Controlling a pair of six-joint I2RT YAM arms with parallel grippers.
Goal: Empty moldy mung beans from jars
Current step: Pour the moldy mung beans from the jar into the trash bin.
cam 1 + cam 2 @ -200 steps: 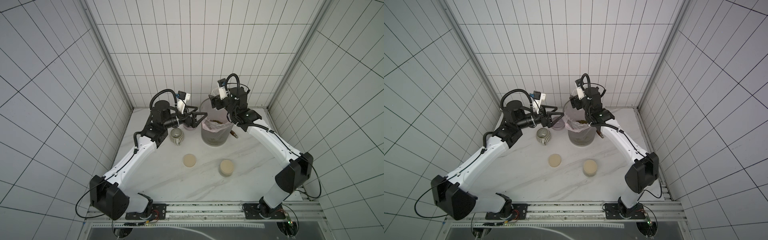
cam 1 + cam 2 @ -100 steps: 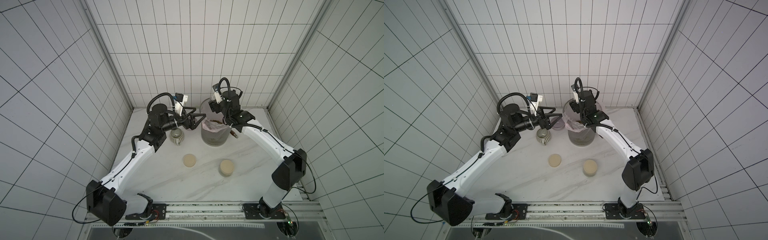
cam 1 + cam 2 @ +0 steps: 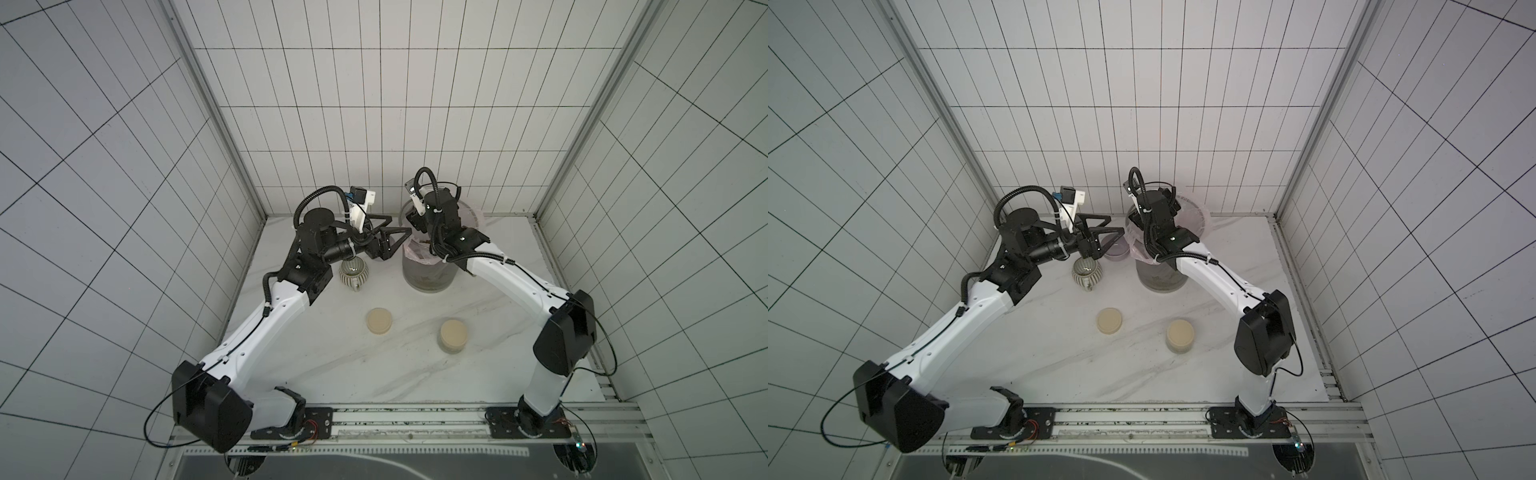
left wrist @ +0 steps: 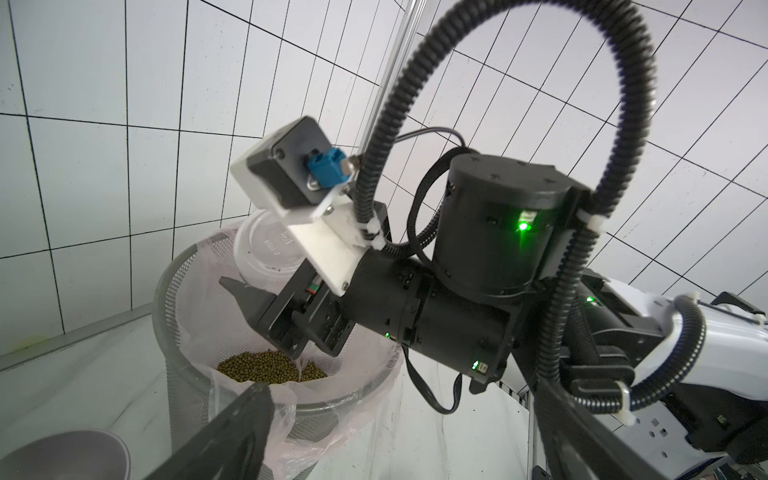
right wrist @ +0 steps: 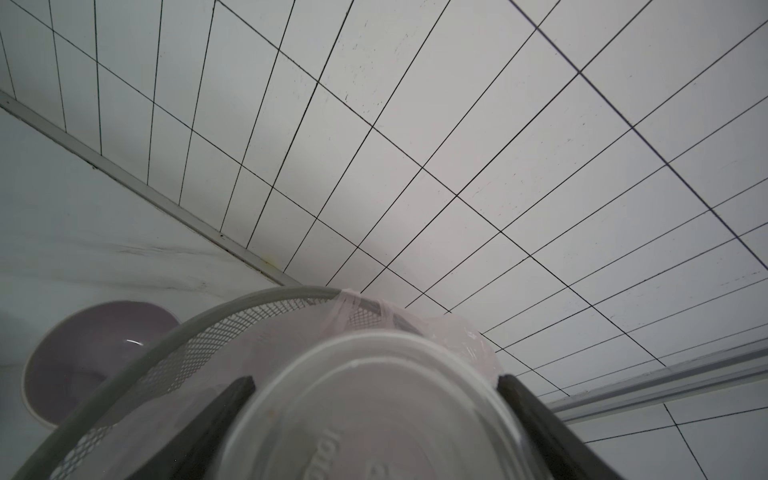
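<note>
The right tool (image 5: pixel 374 380) is clamping a clear lidless jar (image 5: pixel 374 432) by its sides, w/ one black finger (image 5: pixel 208 436) pressing on each side and the jar's base facing the wrist cam. In the left wrist view this jar is hanging tipped over, base turned up, directly above the opening of the tall grey mesh bin w/ pink liner (image 4: pixel 170 353). Whether any grains are remaining inside the jar is not clear.

The mung beans (image 4: pixel 270 368), a heap of small olive-green round grains, are lying inside the pink liner, below the jar and tool.

The left tool (image 3: pixel 1118 223) is hovering w/ its jaws standing wide apart and gripping nothing. It is pointing towards the bin, its tips just beside the rim, approx. over a mauve round bowl (image 3: pixel 1116 250) that is sitting next to the bin. A ribbed greenish mug (image 3: pixel 353 274) is standing under the left wrist.

On the white marble-look worktop (image 3: pixel 332 374), nearer the arm bases, a flat round beige lid (image 3: pixel 379 326) is lying alone. A lidded clear jar (image 3: pixel 454 336) is standing upright near it but not touching it, on the right arm's side. Both are sitting well apart from the bin, btwn the two arms. The lidded jar's contents are not readable from above.
</note>
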